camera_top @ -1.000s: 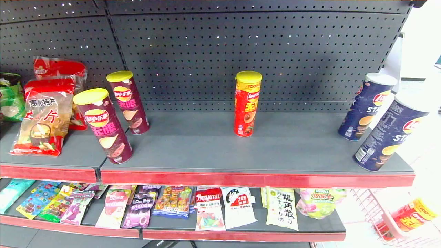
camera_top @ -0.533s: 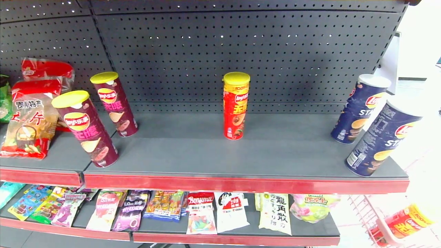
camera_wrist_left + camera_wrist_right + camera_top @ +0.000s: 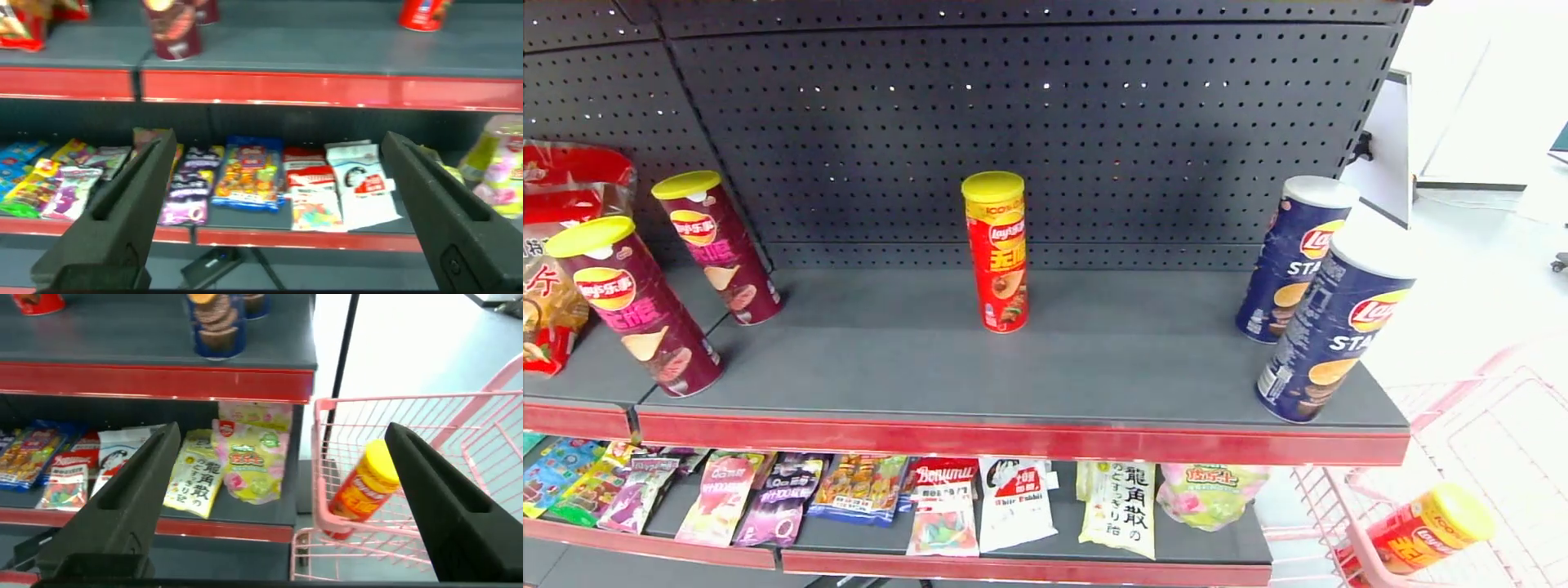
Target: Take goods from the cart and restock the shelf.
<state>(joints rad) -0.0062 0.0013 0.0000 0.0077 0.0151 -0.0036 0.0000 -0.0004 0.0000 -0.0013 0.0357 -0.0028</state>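
Right wrist view is showing the right gripper (image 3: pixel 282 429) with its two black fingers spread wide and holding nothing. The red cardboard crisp tube with a yellow lid (image 3: pixel 368 490) is lying beyond them, seen in the gap between the fingers and touched by neither. It is leaning tilted, lid uppermost, inside the pink wire cart (image 3: pixel 368 400), and it is the one item visible in there. From the head view, the cart is sitting below and to the right of the shelf's end.

The left gripper (image 3: pixel 278 137) is hanging with its jaws equally wide apart and empty, facing the lower shelf.

The grey upper shelf with a red front lip (image 3: pixel 1013 367) is carrying five tubes, all standing upright:
- two maroon tubes with yellow lids, one at the front edge (image 3: pixel 633 306), one farther back (image 3: pixel 719 245)
- one matching red tube with a yellow lid (image 3: pixel 998 253), near the middle
- two dark blue tubes with pale lids, front (image 3: pixel 1327 327) and back (image 3: pixel 1286 261), at the right end

Red-topped clear snack bags (image 3: pixel 564 175) are lying at the far left. The lower shelf (image 3: pixel 1013 569) is holding a row of flat coloured packets (image 3: pixel 1013 506).
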